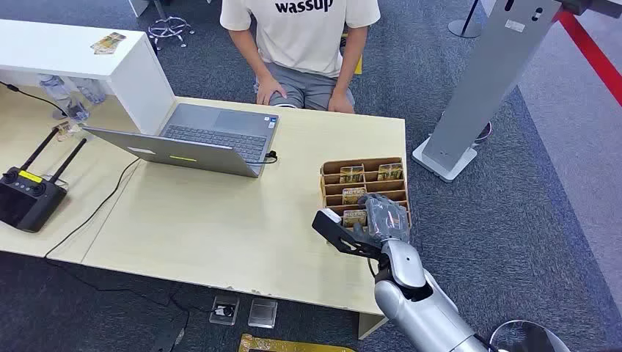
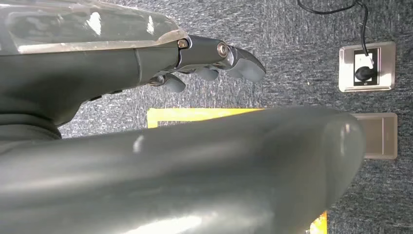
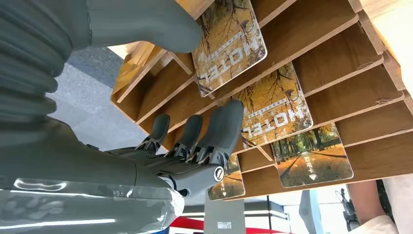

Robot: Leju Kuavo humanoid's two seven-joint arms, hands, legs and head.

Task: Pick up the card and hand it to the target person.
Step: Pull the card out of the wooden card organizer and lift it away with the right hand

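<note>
A wooden card holder stands near the table's right edge, with several orange hotel cards upright in its slots. My right hand reaches into its near end. In the right wrist view the thumb lies in front of the nearest card, and the fingers sit behind it against the second card. A gap stays between thumb and fingers, and the card remains seated in its slot. The person in a white T-shirt sits at the table's far side. My left hand hangs over the carpet, holding nothing.
An open laptop with its cable sits mid-table. A black remote controller lies at the left, behind it a white box. A grey stand rises right of the table. Floor sockets lie in the carpet.
</note>
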